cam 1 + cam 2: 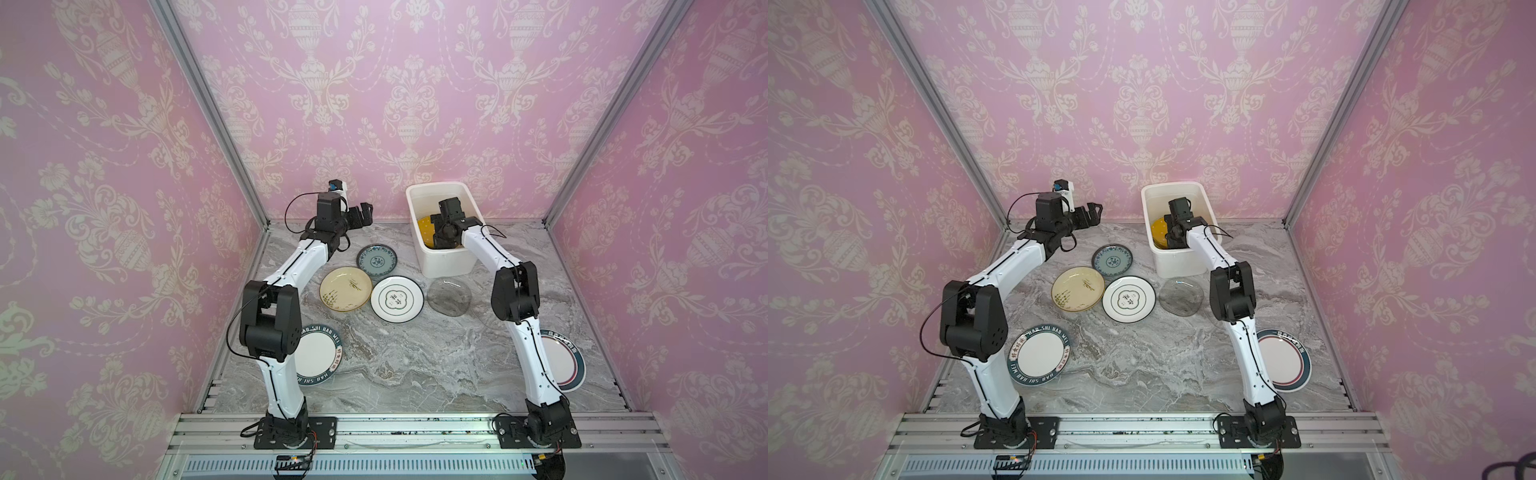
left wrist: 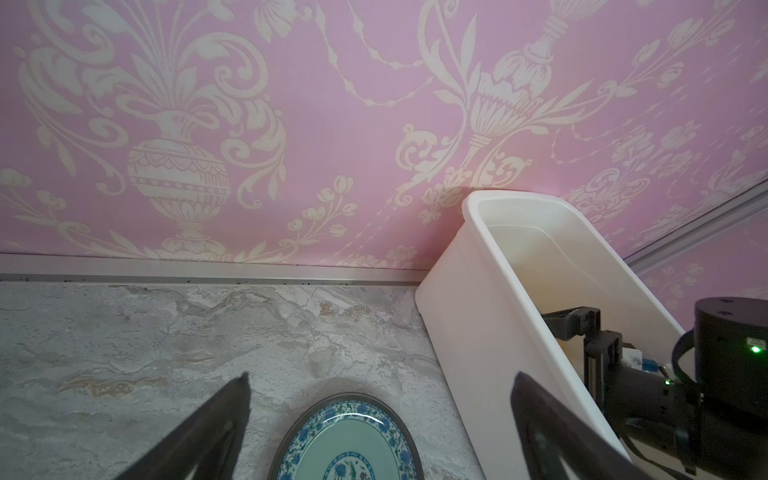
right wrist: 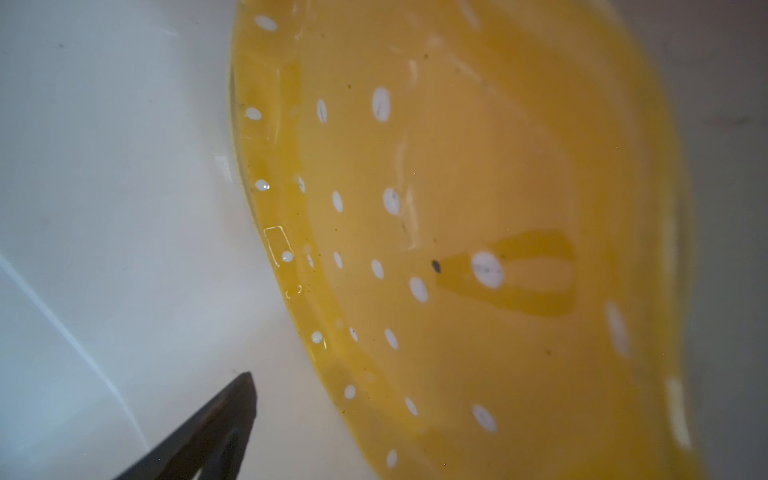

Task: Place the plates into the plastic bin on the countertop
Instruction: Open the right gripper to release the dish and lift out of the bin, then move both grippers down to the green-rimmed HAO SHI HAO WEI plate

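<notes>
The white plastic bin [image 1: 441,266] [image 1: 1177,266] stands at the back of the countertop [image 1: 415,365]. A bright yellow dotted plate [image 1: 424,229] [image 3: 478,187] lies tilted inside it. My right gripper [image 3: 380,376] is down in the bin, open. One finger [image 3: 224,415] shows clear of the plate's rim, and the plate hides the other. My left gripper [image 1: 365,212] [image 2: 380,376] hangs open and empty, high above the blue-patterned plate [image 1: 377,259] [image 2: 349,444]. The cream plate [image 1: 345,289], the white dark-rimmed plate [image 1: 397,299] and a clear glass plate [image 1: 450,296] lie mid-counter.
A lettered-rim plate [image 1: 320,353] lies partly under the left arm's elbow. Another rimmed plate [image 1: 561,359] lies behind the right arm at the front right. Pink walls close in the counter on three sides. The bin's wall [image 2: 478,324] is close beside the left gripper.
</notes>
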